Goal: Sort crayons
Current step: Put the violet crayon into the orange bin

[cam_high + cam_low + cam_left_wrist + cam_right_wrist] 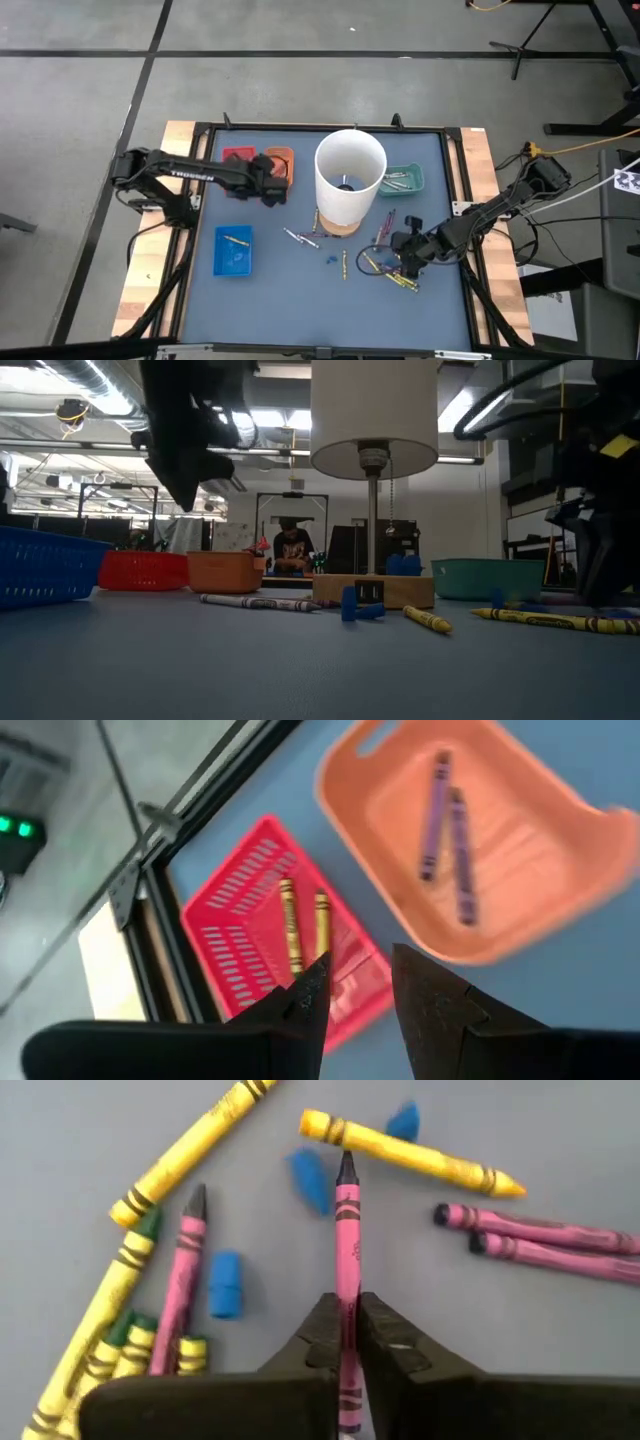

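Note:
My right gripper is shut on a pink crayon at the table's near right. It stands among loose yellow crayons, more pink crayons and small blue bits that lie flat on the blue mat. My left gripper hangs open and holds nothing, above the near side of the red tray at the far left. The red tray holds two gold-brown crayons. The orange tray beside it holds two purple crayons. My right gripper pinches the pink crayon's wrapped shaft between its two fingers, behind the middle. The crayon lies along the fingers, its dark tip reaching ahead to a yellow crayon. The fingers slant down from the table's right side. Whether the crayon is lifted clear I cannot tell.
A tall white cylinder on a wooden base stands mid-table between the arms. A teal tray sits at the far right and a blue tray at the near left. More crayons lie near the base. A black frame edges the mat.

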Action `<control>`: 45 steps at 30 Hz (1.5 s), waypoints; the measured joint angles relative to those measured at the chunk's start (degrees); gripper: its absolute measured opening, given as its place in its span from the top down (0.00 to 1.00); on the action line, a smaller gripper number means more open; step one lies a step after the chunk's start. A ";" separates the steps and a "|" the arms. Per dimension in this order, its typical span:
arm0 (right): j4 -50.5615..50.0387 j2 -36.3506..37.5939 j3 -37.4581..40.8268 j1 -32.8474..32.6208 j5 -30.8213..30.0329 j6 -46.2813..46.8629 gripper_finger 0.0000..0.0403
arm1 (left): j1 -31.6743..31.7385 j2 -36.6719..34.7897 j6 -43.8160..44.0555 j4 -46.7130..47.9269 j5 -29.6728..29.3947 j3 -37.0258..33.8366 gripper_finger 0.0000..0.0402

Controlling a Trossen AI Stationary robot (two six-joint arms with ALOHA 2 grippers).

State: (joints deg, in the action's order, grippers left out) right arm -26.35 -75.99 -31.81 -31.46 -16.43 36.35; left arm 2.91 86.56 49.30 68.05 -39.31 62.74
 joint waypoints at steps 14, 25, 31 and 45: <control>-7.50 0.07 -6.72 -0.02 -2.44 -5.12 0.96 | -16.52 0.00 -1.95 -4.57 0.04 0.00 0.77; -7.10 0.09 -13.08 -0.02 -11.39 -17.26 0.96 | -23.68 0.00 -2.09 -24.74 5.17 0.00 0.77; -0.39 0.11 -15.22 -0.02 -13.65 -21.97 0.95 | -25.90 0.00 -9.30 -36.46 7.48 0.00 0.77; 27.85 0.11 -15.24 -0.02 -14.52 -40.09 0.95 | -27.47 0.44 -30.29 -57.64 7.36 0.00 0.77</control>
State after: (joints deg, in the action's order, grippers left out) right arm 1.50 -75.88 -47.05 -31.48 -30.95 -3.74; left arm -24.56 87.00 19.01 10.41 -31.95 62.74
